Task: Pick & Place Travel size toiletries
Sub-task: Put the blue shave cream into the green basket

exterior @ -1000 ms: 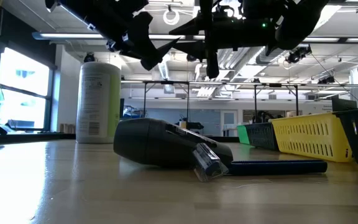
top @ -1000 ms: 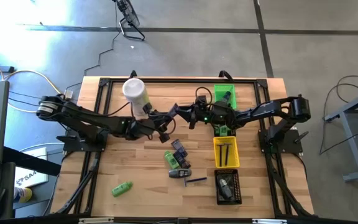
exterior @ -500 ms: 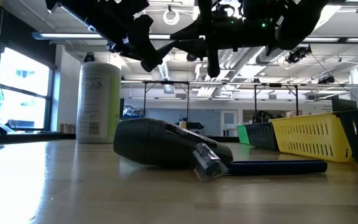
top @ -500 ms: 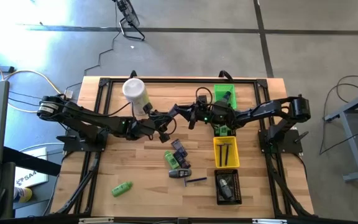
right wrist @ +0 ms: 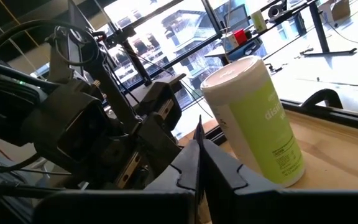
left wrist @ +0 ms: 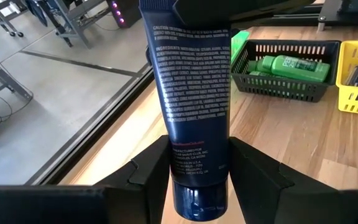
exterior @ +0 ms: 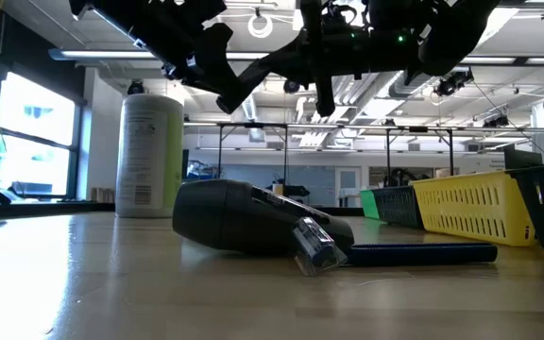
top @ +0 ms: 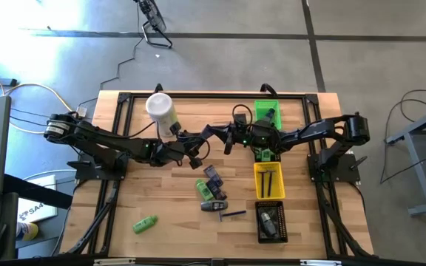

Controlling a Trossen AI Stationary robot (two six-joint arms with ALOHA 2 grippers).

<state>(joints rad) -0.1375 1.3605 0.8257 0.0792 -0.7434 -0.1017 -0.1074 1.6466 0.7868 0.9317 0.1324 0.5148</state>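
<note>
A dark blue tube (left wrist: 191, 99) with white printed text is suspended in the air between the two arms, above the table centre and well clear of the wood. The left gripper (left wrist: 194, 171) clamps the tube near its capped end, one finger on each side. The right gripper (right wrist: 197, 163) has its fingers pressed together on the tube's flat crimped end, so both grippers hold the same tube.

Relative to the tube, the remaining toiletries lie lower on the table (top: 132, 199): a small cluster (top: 211, 191) of green and dark items sits just below it in the high view, and a lone green bottle (top: 145, 224) lies well apart toward the left front corner.

The green bin (top: 265, 111) stands to the right of the tube and contains a dark item (left wrist: 294, 65). The yellow bin (top: 269, 179) and the black bin (top: 271, 222) follow in a row toward the front edge. The pale-green canister (top: 161, 112) with a white lid stands upright beside the left arm.
</note>
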